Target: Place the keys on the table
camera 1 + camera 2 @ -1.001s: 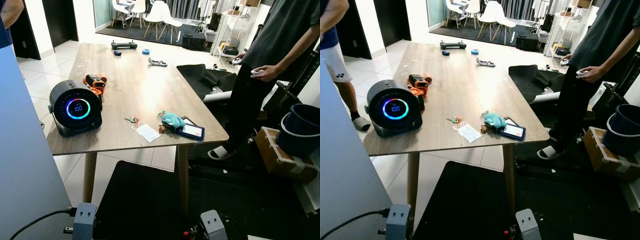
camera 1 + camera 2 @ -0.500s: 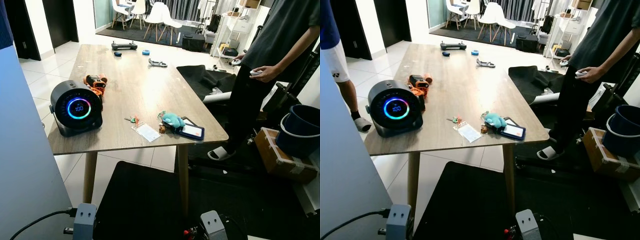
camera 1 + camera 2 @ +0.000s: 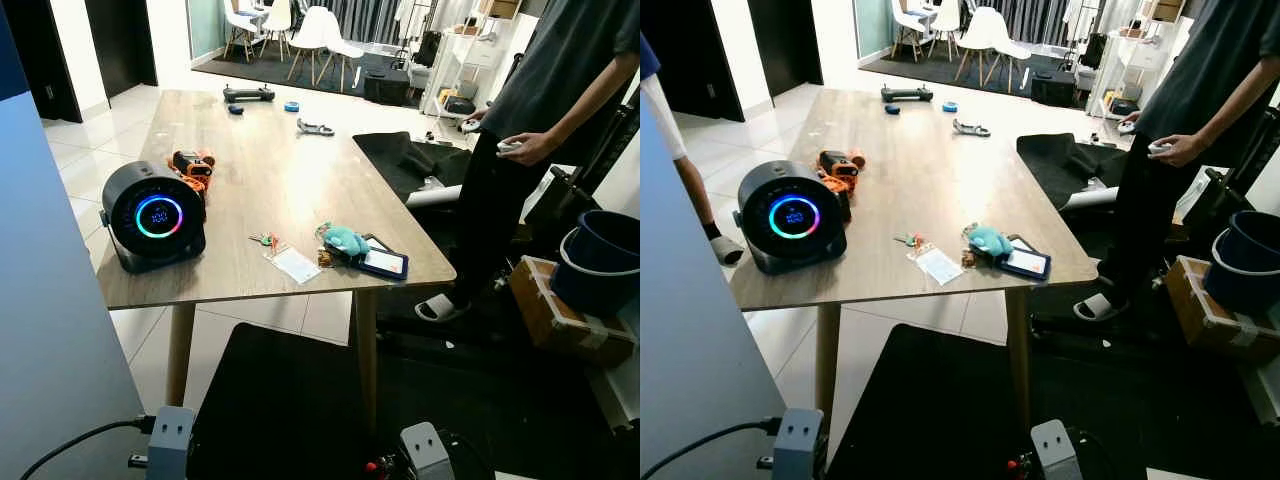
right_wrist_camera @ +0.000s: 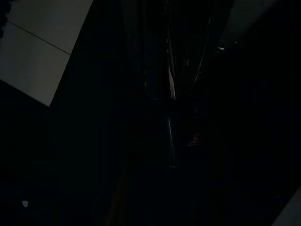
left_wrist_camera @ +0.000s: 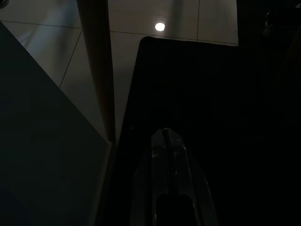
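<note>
The keys (image 3: 264, 239) lie on the wooden table (image 3: 270, 170) near its front edge, beside a clear tag (image 3: 294, 265). Just right of them rest a teal plush charm (image 3: 344, 240) and a blue card holder (image 3: 386, 263). Both arms hang low in front of the table, their grey wrists at the bottom of the head views. In the left wrist view my left gripper (image 5: 164, 132) is shut and empty above a black mat (image 5: 211, 94). The very dark right wrist view shows my right gripper (image 4: 170, 155) shut, holding nothing.
A black round speaker (image 3: 152, 215) with a glowing ring stands at the table's front left, orange items (image 3: 190, 163) behind it. A person (image 3: 540, 130) holding controllers stands at the right, by a blue bucket (image 3: 600, 260). A blue-grey panel (image 3: 50, 330) is close on my left.
The keys and both arms have not moved. A person at the far left has stepped further out of view. The view has shifted very slightly.
</note>
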